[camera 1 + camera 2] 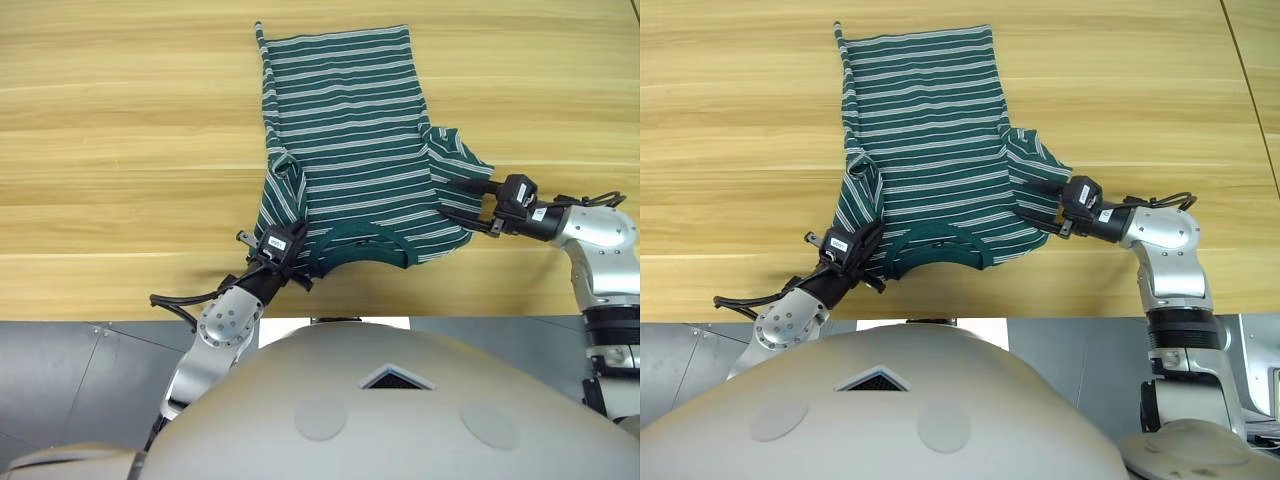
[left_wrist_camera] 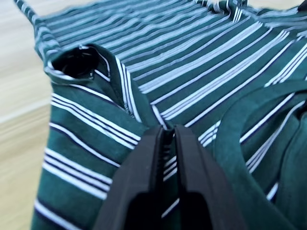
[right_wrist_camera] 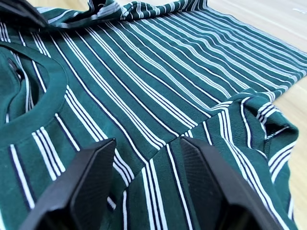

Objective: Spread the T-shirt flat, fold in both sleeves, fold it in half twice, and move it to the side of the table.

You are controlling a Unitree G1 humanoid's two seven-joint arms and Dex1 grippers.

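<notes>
Starting with the left eye view: looking down on a green striped T-shirt [image 1: 345,130] lying on the wooden table [image 1: 120,120], hem toward the far side, collar [image 1: 360,235] close to the near edge, not yet flat. Spotting the left sleeve [image 1: 283,175] and the right sleeve [image 1: 455,150], both bunched up against the body of the shirt. Finding the left gripper [image 1: 288,245] right on the cloth at the near left shoulder, just beside the collar, and the right gripper [image 1: 448,197] at the shirt's right edge, just below the bunched right sleeve. Over to the right eye view: same layout, with the right fingers clearly parted, both over the shirt's cloth. Switching to the left wrist view: seeing black fingers [image 2: 148,158] pressed together, clamped on a ridge of striped fabric at the shoulder seam, the puckered sleeve opening beyond. Finishing on the right wrist view: seeing two fingers [image 3: 91,177] standing well apart over the shoulder cloth, gripping nothing.
</notes>
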